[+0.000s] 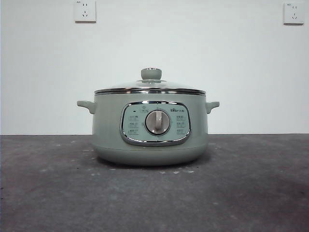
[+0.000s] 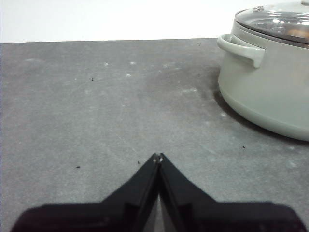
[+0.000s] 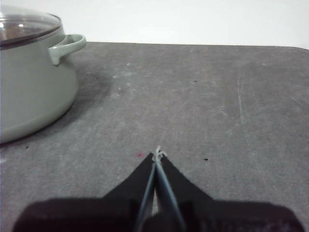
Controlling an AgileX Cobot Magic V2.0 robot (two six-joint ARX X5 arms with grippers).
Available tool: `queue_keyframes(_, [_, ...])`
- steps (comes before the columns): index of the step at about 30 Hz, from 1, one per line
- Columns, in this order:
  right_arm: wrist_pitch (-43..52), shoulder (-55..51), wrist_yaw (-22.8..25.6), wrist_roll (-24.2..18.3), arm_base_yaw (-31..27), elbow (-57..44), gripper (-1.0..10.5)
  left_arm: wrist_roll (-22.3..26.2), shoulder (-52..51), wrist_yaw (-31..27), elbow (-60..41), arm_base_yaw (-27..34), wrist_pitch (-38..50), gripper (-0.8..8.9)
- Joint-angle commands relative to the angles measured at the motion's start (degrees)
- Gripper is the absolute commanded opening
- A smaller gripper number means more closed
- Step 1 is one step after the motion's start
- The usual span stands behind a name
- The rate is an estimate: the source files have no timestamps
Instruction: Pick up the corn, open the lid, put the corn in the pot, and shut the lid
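Note:
The sage-green pot [image 1: 149,128] stands in the middle of the table with the glass lid [image 1: 150,86] resting shut on it, its grey-green knob [image 1: 151,73] on top. The pot [image 2: 270,82] and lid [image 2: 277,19] also show in the left wrist view, where a faint orange patch [image 2: 297,33] shows through the glass; I cannot tell if it is the corn. No corn lies on the table. My left gripper [image 2: 158,157] is shut and empty, low over the table to one side of the pot. My right gripper [image 3: 158,153] is shut and empty on the other side of the pot [image 3: 34,92].
The dark grey table [image 1: 154,198] stretches around the pot. A white wall stands behind it, with two sockets [image 1: 85,10] high up. Neither arm shows in the front view.

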Motion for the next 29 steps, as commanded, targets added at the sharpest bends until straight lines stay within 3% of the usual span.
queue_keyframes(1, [0.4,-0.2,-0.1,1.4,0.0,-0.5,0.0,-0.4,0.0,-0.2,-0.6,0.2,0.3,-0.04])
queue_keyframes(29, [0.4,-0.1,0.4,1.6,0.0,-0.5,0.0,-0.4,0.0,-0.2,-0.6,0.2,0.3,-0.04])
